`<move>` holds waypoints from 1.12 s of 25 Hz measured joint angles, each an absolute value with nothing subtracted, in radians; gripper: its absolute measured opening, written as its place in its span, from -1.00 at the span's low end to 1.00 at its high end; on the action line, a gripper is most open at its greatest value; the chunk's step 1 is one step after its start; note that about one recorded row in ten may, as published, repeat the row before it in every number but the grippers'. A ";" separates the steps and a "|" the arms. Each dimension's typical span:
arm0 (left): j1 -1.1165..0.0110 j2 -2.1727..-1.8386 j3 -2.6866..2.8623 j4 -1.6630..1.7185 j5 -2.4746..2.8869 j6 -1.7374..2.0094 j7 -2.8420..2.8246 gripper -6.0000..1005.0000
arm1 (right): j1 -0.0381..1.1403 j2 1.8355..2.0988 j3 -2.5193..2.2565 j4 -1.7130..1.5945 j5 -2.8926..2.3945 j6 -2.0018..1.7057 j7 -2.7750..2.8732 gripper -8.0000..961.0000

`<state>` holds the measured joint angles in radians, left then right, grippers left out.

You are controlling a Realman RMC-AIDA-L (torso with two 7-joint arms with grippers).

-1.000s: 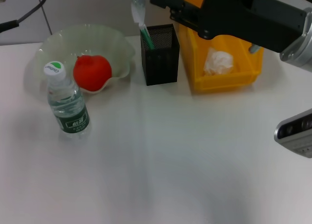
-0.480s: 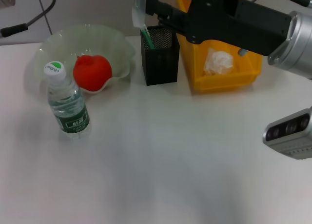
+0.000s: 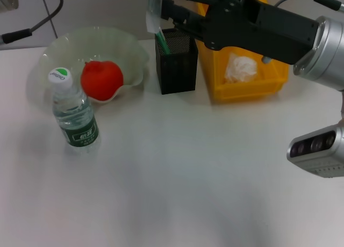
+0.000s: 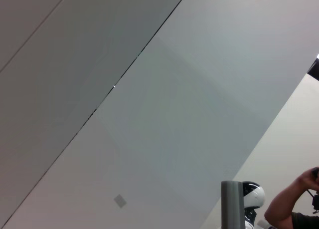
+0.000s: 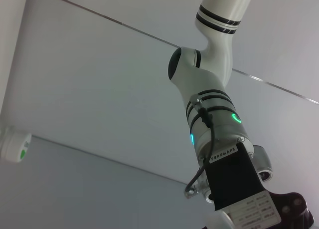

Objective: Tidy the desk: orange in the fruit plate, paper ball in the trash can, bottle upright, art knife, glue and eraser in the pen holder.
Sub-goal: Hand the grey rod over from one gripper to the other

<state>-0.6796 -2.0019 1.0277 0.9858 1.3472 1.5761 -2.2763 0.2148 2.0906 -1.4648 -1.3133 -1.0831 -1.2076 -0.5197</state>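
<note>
Right gripper (image 3: 161, 10) above pen holder (image 3: 176, 58) at desk (image 3: 188, 177) far edge, clenched on pale tube — likely glue (image 3: 155, 22) — tip well above holder rim. Risk: tube catches rim, tips holder. Orange (image 3: 101, 79) in fruit plate (image 3: 70, 48), far-left corner; bottle (image 3: 73, 115) upright near left edge; paper ball (image 3: 240, 67) in yellow trash can (image 3: 269, 77). Left gripper unseen — cannot tell.

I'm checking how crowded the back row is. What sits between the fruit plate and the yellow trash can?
In the head view, the black mesh pen holder stands between the fruit plate and the yellow trash can. The right claw hangs above it.
</note>
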 joint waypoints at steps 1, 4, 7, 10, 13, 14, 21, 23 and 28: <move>-0.680 -2.002 1.028 0.986 1.347 1.576 -2.276 -0.71 | 0.214 2.091 -1.466 -1.313 -1.083 -1.208 -0.521 -0.14; -0.681 -2.003 1.028 0.986 1.347 1.580 -2.276 -0.71 | 0.212 2.091 -1.466 -1.315 -1.082 -1.207 -0.523 -0.14; -0.681 -2.004 1.028 0.986 1.347 1.581 -2.276 -0.71 | 0.212 2.091 -1.468 -1.313 -1.079 -1.207 -0.534 -0.14; -0.681 -2.005 1.028 0.986 1.347 1.582 -2.279 -0.71 | 0.216 2.091 -1.492 -1.302 -1.033 -1.192 -0.608 -0.14; -0.681 -2.005 1.028 0.986 1.346 1.584 -2.279 -0.71 | 0.214 2.091 -1.505 -1.311 -1.024 -1.169 -0.618 -0.14; -0.681 -2.005 1.028 0.986 1.347 1.584 -2.279 -0.71 | 0.212 2.091 -1.513 -1.319 -1.025 -1.156 -0.619 -0.14; -0.681 -2.005 1.028 0.986 1.347 1.586 -2.279 -0.71 | 0.207 2.091 -1.535 -1.336 -1.028 -1.125 -0.625 -0.14; -0.681 -2.005 1.028 0.986 1.349 1.586 -2.278 -0.71 | 0.205 2.090 -1.541 -1.336 -1.029 -1.120 -0.625 -0.14; -0.685 -1.999 1.023 0.986 1.349 1.581 -2.278 -0.71 | 0.201 2.089 -1.547 -1.335 -1.034 -1.117 -0.625 -0.14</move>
